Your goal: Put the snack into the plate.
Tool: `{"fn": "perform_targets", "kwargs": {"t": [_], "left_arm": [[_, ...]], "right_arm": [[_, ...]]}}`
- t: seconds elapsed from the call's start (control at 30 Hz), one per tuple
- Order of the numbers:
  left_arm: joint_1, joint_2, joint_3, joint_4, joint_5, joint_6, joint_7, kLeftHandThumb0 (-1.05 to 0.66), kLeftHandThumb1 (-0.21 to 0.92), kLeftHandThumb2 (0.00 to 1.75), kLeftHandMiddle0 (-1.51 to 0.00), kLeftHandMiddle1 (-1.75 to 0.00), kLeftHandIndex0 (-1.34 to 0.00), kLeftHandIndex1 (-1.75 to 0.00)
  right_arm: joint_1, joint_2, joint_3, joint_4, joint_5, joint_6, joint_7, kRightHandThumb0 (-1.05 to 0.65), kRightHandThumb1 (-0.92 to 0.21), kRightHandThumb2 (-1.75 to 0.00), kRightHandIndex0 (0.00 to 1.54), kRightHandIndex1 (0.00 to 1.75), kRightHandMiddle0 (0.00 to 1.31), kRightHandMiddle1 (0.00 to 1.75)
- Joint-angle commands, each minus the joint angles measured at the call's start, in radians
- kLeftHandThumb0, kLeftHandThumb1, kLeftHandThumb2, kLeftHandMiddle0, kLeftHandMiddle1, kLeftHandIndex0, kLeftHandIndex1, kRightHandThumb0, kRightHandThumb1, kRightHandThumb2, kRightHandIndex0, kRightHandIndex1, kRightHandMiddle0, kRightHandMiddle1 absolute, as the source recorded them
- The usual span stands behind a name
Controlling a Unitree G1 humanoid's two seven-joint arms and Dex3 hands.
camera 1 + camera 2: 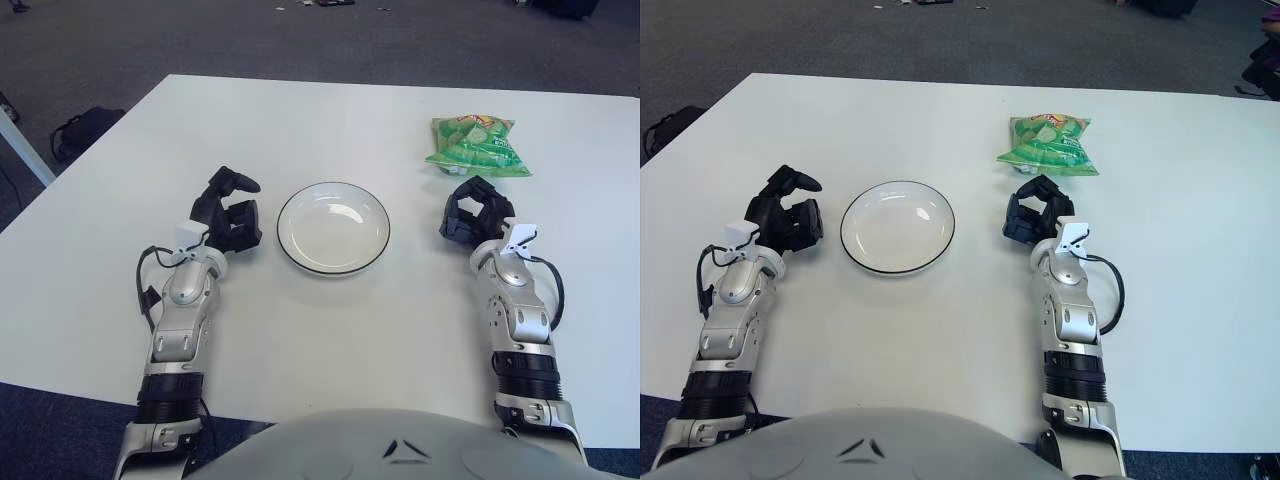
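The snack (476, 146), a green bag, lay flat on the white table (330, 350), on the far right side, and it was not yet in the plate (333, 227). The plate was white with a dark rim, it stood empty near the middle of the table, between the two arms, so either arm could reach it. The right hand (478, 213) was just on the near side of the bag, very close to its lower edge, but I could not say that it touched it. Its fingers were curled loosely and they held nothing. I think it was placed there because the bag lay on its side of the table, so this hand was the natural one to take it. The left hand (230, 212) was beside the plate, on its left, also with bent fingers and holding nothing; it seemed to wait only. The bag was soft and puffed, so in my opinion the hand had to go a little forward and close over the bag's body or edge, not press too hard, and then carry it to the left, to the plate. The way between bag and plate was free.
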Motion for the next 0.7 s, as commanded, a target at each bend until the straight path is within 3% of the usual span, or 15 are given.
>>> {"fn": "perform_targets", "kwargs": {"t": [0.0, 0.33, 0.67], "left_arm": [[0.079, -0.048, -0.016, 0.057, 0.005, -0.009, 0.007, -0.43, 0.48, 1.11, -1.16, -1.75, -0.48, -1.75], [0.079, -0.049, -0.014, 0.052, 0.007, 0.005, 0.009, -0.43, 0.48, 1.12, -1.15, -1.75, -0.49, -1.75], [0.078, -0.048, -0.012, 0.058, 0.014, -0.01, 0.007, -0.43, 0.48, 1.12, -1.18, -1.75, -0.49, -1.75]], "right_arm": [[0.077, 0.025, 0.003, 0.036, -0.02, -0.038, -0.005, -0.5, -0.26, -1.39, 1.28, 1.75, 0.66, 1.75], [0.086, 0.014, 0.025, 0.099, -0.091, -0.205, -0.003, -0.51, -0.24, -1.4, 1.29, 1.75, 0.67, 1.75], [0.084, 0.011, 0.021, 0.197, -0.063, -0.423, 0.074, -0.53, -0.21, -1.45, 1.31, 1.75, 0.71, 1.75]]}}
